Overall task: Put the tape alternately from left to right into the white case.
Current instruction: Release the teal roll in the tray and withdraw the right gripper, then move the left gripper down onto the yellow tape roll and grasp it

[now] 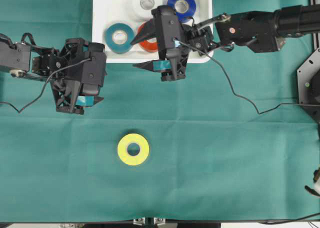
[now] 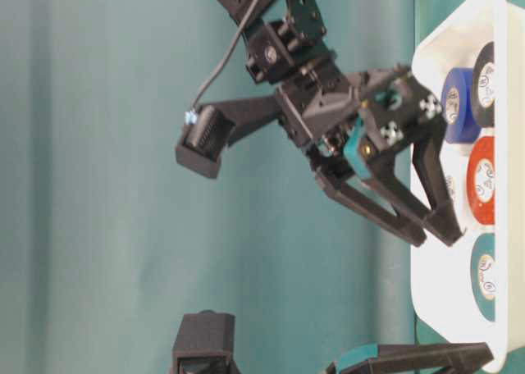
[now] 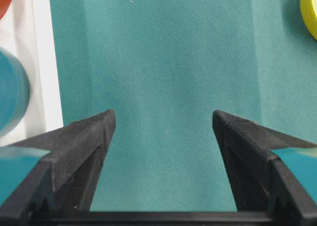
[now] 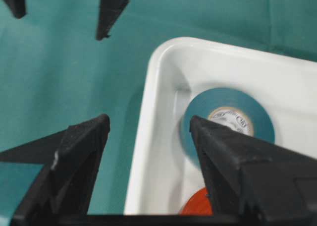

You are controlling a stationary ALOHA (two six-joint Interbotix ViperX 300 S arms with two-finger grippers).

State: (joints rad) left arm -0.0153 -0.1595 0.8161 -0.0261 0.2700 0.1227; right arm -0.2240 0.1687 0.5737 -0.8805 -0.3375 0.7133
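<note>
Five rolls already in the white case (image 1: 101, 18) at 12 o'clock of the overhead view: teal roll (image 1: 119, 37) at its 7 o'clock corner, white roll (image 1: 145, 3) and blue roll (image 1: 181, 5) along the far side, red roll (image 1: 148, 44) half hidden and black roll fully hidden under the right gripper (image 1: 141, 52). One left to place, by the look of it: yellow roll (image 1: 133, 149) flat on the green cloth (image 1: 225, 158), toward 6 o'clock, well apart from the case. Right gripper spread wide and holding nothing, straddling the near rim of the case, one finger over the red roll, the other outside over the cloth. Left gripper (image 1: 86, 104) likewise wide apart and empty, at 9 o'clock beside the case, above bare cloth; yellow roll at roughly 5 o'clock from it, near but not between the fingers, and just clipping the edge of the left wrist view. Going by the alternating order, next pick likely the left arm's; otherwise nearly done.
</note>
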